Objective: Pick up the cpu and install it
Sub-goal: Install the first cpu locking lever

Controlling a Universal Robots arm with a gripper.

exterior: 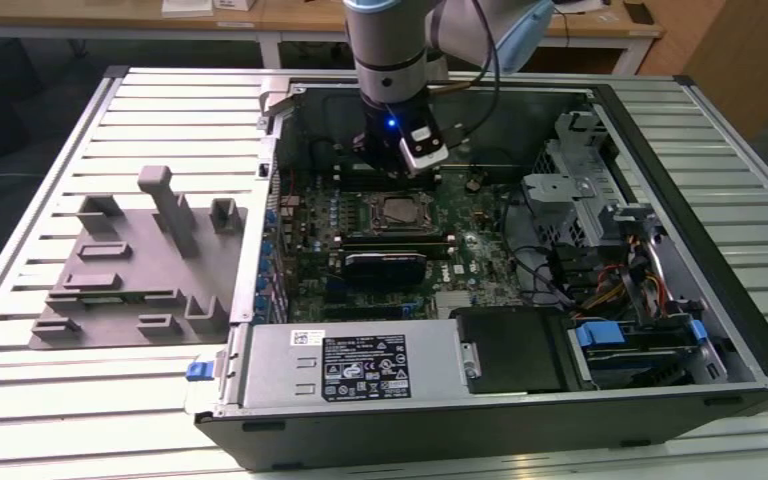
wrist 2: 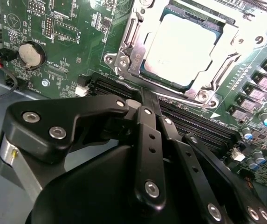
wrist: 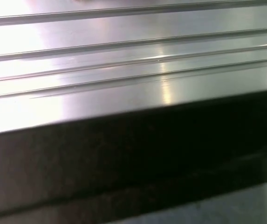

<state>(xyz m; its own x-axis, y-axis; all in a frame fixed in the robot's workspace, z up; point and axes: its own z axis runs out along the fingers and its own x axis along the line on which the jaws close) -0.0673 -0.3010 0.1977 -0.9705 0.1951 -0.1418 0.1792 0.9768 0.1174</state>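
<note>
The cpu (exterior: 399, 211) lies flat in the motherboard socket inside the open computer case, its silver-white top facing up. In the second wrist view the cpu (wrist 2: 182, 46) sits inside the metal socket frame (wrist 2: 124, 60). My gripper (exterior: 391, 168) hangs just above the board, a little behind the socket in the exterior view. Its black fingers (wrist 2: 145, 116) stand pressed together with nothing between them, their tips just short of the socket frame's edge.
Grey plastic fixture blocks (exterior: 137, 270) stand on the slatted table (wrist: 124, 51) at the exterior view's left. Around the board are the case walls (exterior: 704, 200), the power supply (exterior: 351, 365) in front, and a drive cage and cables (exterior: 598, 285) at the right. Memory slots (wrist 2: 198, 126) run beside the socket.
</note>
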